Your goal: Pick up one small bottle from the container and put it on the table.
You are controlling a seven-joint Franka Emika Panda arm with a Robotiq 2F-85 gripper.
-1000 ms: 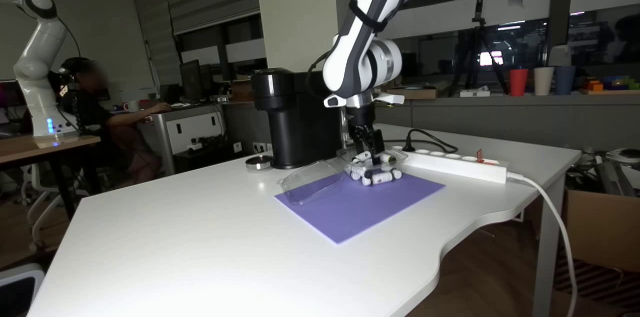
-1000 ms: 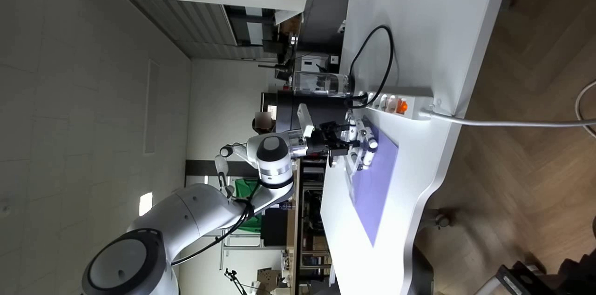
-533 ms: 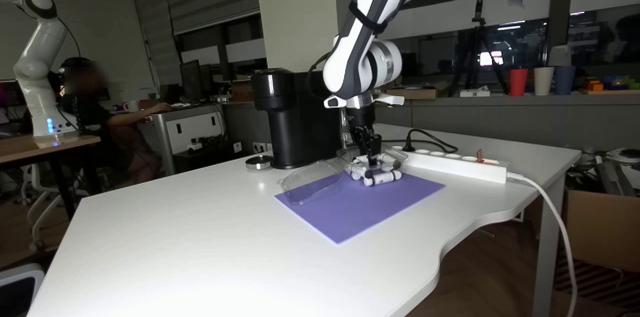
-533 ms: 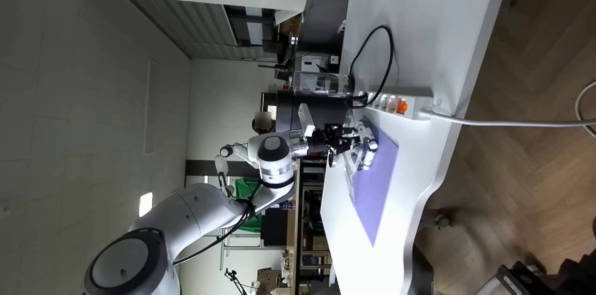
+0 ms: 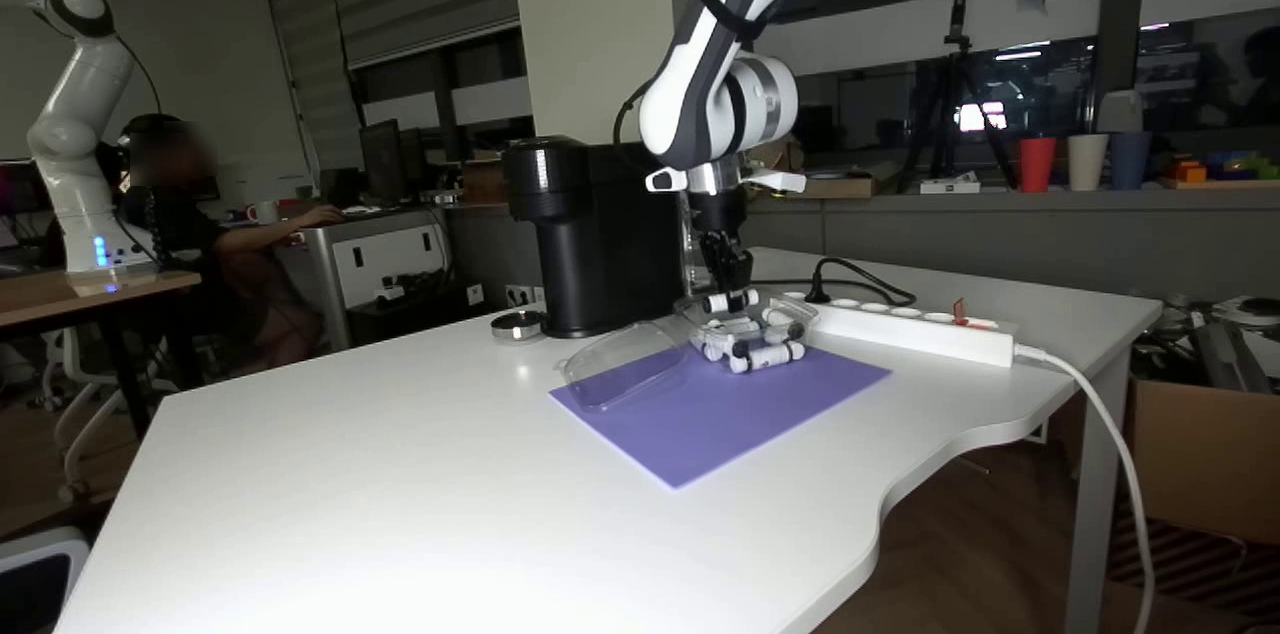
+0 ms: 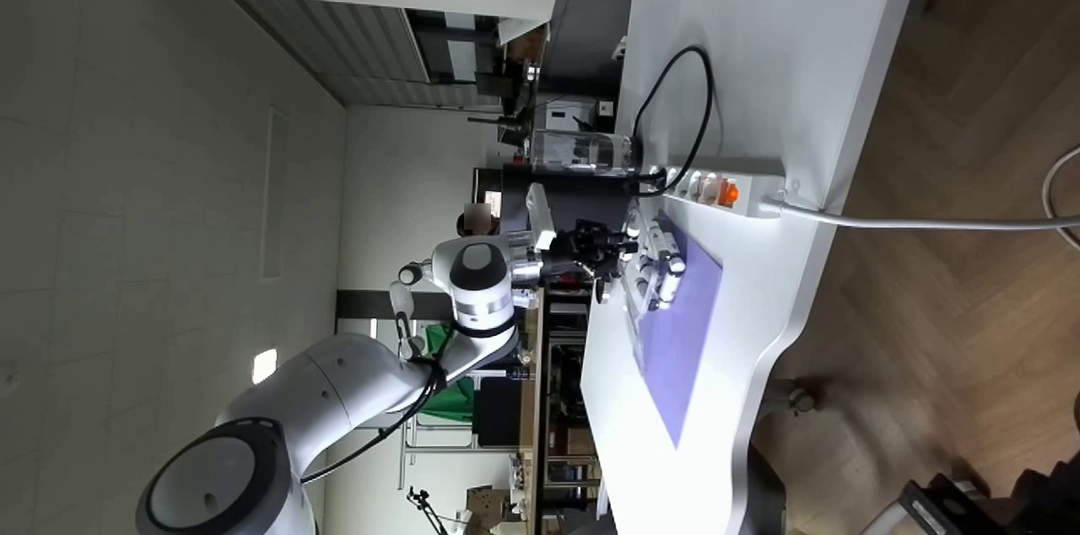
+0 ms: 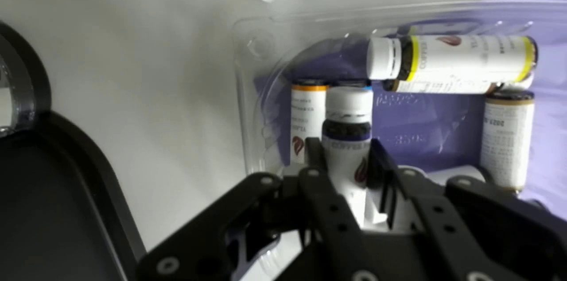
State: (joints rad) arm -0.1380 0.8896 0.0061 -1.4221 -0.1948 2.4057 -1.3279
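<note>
White counter (image 5: 380, 484) beneath the container (image 7: 259, 46), purple mat (image 5: 710, 424) partly in between. Holds one bottle (image 7: 347, 154), pinched from both sides in the gripper (image 7: 345, 146), low over the container. Inside the container, other bottles (image 7: 460, 60); just beside it, power strip (image 5: 910, 336) and clear lid (image 5: 622, 369).

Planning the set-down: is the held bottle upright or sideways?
Sideways: in an exterior view, the bottle between the fingers lies roughly level.

Well back, both exterior views look across tabletop (image 5: 400, 474) and mat (image 5: 720, 424); in an exterior view the floor (image 6: 945, 307) stands sideways. The wrist view looks closely down past tool (image 7: 347, 150) into container (image 7: 249, 108).
</note>
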